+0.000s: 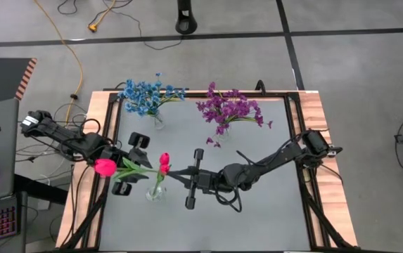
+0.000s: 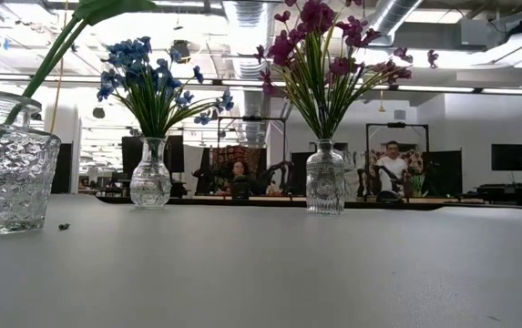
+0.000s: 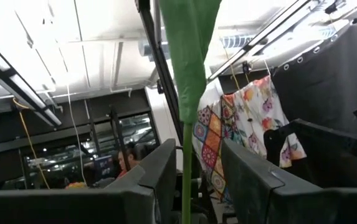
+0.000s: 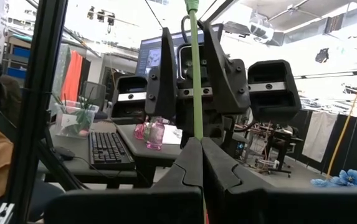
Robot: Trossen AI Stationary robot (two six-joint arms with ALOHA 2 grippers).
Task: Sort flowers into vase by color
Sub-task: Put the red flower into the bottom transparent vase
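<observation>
Tulip stem (image 4: pixel 195 74) runs between both grippers over the near-left part of the table (image 1: pixel 257 211). Right gripper (image 4: pixel 201 146) is clamped on the stalk, fingers pressed together. Left gripper (image 3: pixel 187 171) faces it, jaws apart with the stalk (image 3: pixel 186 180) in the gap; contact not discernible. One red bud (image 1: pixel 105 166) lies beyond the left gripper, toward the table's left edge. A second bud (image 1: pixel 164 161) stands in the clear vase (image 1: pixel 156 192) between the arms. Blue flowers (image 1: pixel 145 95) and purple flowers (image 1: pixel 228 107) sit in vases at the far edge; open tabletop right of the right gripper. Low view crops the near vase (image 2: pixel 5 164) and shows no gripper.
</observation>
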